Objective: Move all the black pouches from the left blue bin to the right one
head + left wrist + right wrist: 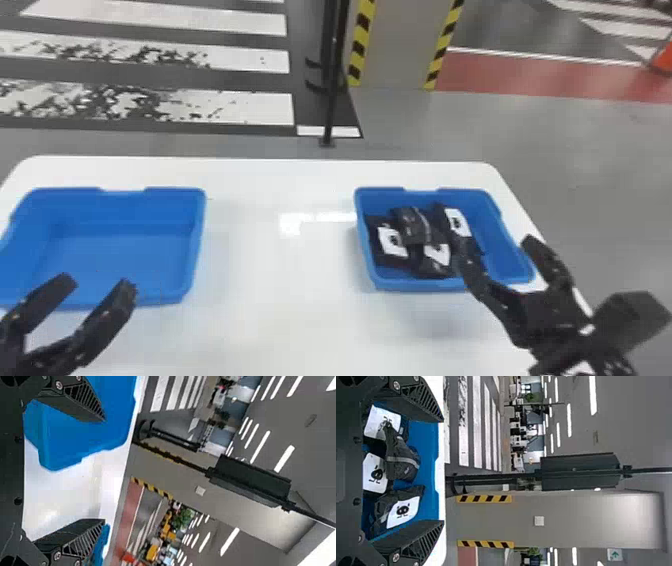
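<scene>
Placement is apparently finishing. Toward the near left corner of the bench (280, 315), the left claw (96, 285) is hovering open near the left blue bin (196, 245). Toward the right edge, the right claw (496, 248) is hanging open by the right bin (400, 285), where the black pouches (417, 232) are lying. Careful withdrawal is calling for a straight lift, fingers wide, so neither tip is snagging fabric.

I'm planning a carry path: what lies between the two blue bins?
In the head view, bare white table lies between the left bin and right bin, with a bright reflection on it.
</scene>
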Available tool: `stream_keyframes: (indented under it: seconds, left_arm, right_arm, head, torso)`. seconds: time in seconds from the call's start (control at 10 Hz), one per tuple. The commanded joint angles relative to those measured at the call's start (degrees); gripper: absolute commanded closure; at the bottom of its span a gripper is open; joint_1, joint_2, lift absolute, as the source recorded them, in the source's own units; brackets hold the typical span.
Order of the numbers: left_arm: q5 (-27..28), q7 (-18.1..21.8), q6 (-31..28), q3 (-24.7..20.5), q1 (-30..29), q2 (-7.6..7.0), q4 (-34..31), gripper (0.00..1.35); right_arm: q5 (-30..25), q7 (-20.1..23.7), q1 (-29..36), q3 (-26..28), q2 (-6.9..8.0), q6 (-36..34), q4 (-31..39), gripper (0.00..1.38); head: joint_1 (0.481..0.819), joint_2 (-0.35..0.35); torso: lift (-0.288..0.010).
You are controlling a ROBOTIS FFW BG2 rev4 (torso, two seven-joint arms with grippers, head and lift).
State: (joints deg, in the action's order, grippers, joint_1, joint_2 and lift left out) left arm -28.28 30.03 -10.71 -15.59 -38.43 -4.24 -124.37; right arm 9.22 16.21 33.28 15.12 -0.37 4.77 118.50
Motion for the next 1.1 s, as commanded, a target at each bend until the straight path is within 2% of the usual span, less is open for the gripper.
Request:
stream_keyframes:
  seconds: [0.0,0.1,0.2,0.3,0.4,0.5,0.6,1.0]
  left_arm:
    - [3.14,-1.64,7.06,-0.98,-3.33,0.99,-0.58,0.14]
    - [4.17,-3.4,9.17,-1.55,-5.3,2.39,-2.4,0.14]
    - [8.17,-3.58,8.89,-3.61,-5.86,4.24,-4.37,0.14]
    - [11.37,-3.58,7.76,-4.64,-5.86,4.39,-6.2,0.14]
    - [11.71,-3.58,6.78,-3.26,-5.72,4.39,-6.34,0.14]
    - [11.14,-3.58,6.35,-2.12,-5.58,3.54,-6.34,0.14]
    - [11.14,-3.58,6.07,-1.32,-5.3,3.1,-6.34,0.14]
    - [11.25,-3.58,5.09,-2.12,-5.44,3.71,-6.34,0.14]
  right_arm:
    - [-0.65,-0.74,7.92,-1.29,0.42,5.08,7.14,0.12]
    - [-0.42,-1.36,11.58,-3.12,0.42,6.63,9.95,0.12]
    - [-0.42,-1.44,12.98,-3.92,0.42,7.61,10.66,0.12]
    - [-0.42,-1.36,13.12,-4.38,0.42,7.61,10.52,0.12]
    - [0.03,-1.36,12.42,-5.18,0.42,7.75,9.81,0.12]
    - [0.61,-1.36,11.58,-5.75,0.42,8.03,8.83,0.12]
    - [0.83,-1.36,11.58,-5.86,0.42,8.03,8.69,0.12]
    - [2.66,-1.36,11.44,-6.55,0.42,8.03,7.42,0.13]
  head:
    - [0.695,-0.1]
    - [0.695,-0.063]
    - [0.695,-0.018]
    - [0.695,0.004]
    - [0.695,0.039]
    - [0.695,0.046]
    - [0.695,0.035]
    - [0.695,0.026]
  torso:
    - [-0.14]
    - [-0.14]
    - [-0.14]
    - [-0.14]
    - [-0.14]
    - [-0.14]
    - [-0.14]
    - [-0.14]
